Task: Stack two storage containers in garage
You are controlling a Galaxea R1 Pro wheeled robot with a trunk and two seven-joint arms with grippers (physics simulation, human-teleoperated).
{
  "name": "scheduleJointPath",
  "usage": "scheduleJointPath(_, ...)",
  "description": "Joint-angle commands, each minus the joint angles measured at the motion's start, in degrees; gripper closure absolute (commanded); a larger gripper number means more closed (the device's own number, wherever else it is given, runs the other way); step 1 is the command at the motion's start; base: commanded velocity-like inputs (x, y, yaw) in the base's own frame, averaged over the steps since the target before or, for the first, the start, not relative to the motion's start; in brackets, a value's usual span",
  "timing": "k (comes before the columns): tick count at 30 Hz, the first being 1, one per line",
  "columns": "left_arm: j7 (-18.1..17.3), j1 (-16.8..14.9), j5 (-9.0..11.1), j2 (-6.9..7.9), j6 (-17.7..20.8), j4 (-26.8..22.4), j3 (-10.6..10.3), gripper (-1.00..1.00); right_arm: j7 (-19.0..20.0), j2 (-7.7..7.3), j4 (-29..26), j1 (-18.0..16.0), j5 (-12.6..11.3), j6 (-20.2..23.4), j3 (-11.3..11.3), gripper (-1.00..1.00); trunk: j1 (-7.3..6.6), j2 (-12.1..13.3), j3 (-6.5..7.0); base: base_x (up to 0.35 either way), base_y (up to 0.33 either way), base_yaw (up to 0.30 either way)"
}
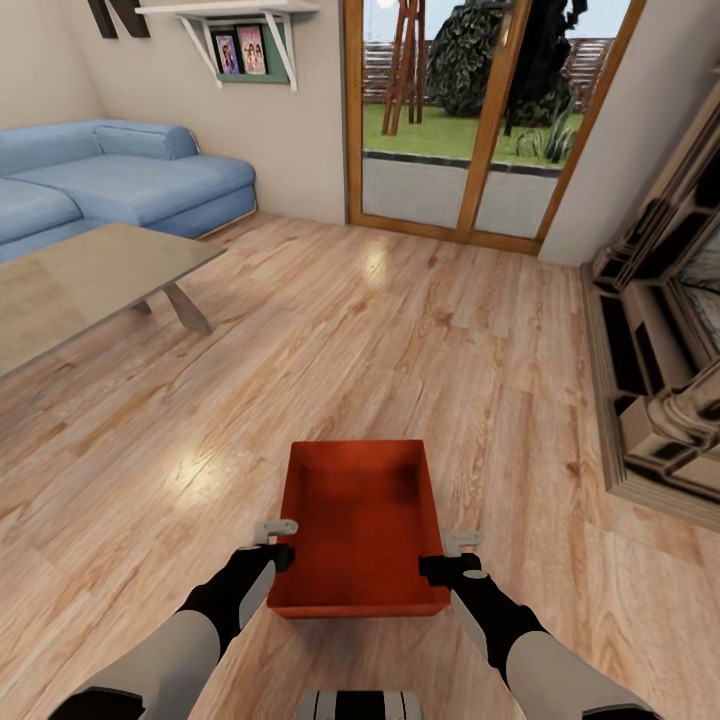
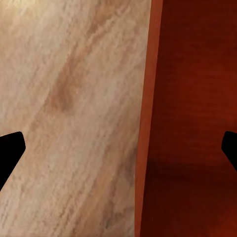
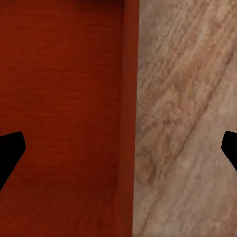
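Observation:
One orange-red open-topped storage container point(image 1: 360, 520) sits just in front of me on the living room's light wood floor point(image 1: 420, 330). My left gripper point(image 1: 281, 543) is at the container's left wall near its near corner. In the left wrist view the gripper point(image 2: 123, 143) is open, its dark fingertips point(image 2: 10, 148) wide apart, straddling the wall of the container point(image 2: 192, 98). My right gripper point(image 1: 452, 556) mirrors this at the right wall. It stands open point(image 3: 123, 143) with the container's wall point(image 3: 129, 98) between its fingers. The container rests on the floor.
A table point(image 1: 90, 280) stands at the left with a blue corner sofa point(image 1: 120, 180) behind it. Wood-framed glass doors point(image 1: 470, 120) are straight ahead. A stone fireplace point(image 1: 660, 360) lines the right side. A wall shelf point(image 1: 240, 30) holds photos.

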Motion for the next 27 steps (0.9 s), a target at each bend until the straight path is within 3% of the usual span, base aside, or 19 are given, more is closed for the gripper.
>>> scheduleJointPath(1,0.5,0.0,0.6,0.05,0.3,-0.1,-0.5,-1.0,-0.4,-0.05,-0.1,0.0,0.1,0.4,0.5,-1.0,0.21,-0.4,-0.22,0.0,0.0,0.0)
scheduleJointPath(7,0.5,0.0,0.6,0.05,0.3,-0.1,-0.4,-1.0,-0.4,-0.09,-0.1,0.0,0.1,0.4,0.5,-1.0,1.53,-2.8,-1.3,0.0,0.0,0.0)
scheduleJointPath(23,0.5,0.0,0.6,0.05,0.3,-0.1,-0.4,-1.0,-0.3,-0.09,-0.1,0.0,0.1,0.4,0.5,-1.0,1.53,-2.8,-1.3,0.0,0.0,0.0)
scheduleJointPath(27,0.5,0.0,0.6,0.05,0.3,-0.1,-0.4,-1.0,-0.3,-0.11,-0.1,0.0,0.1,0.4,0.5,-1.0,2.41,-4.4,-2.02,0.0,0.0,0.0)
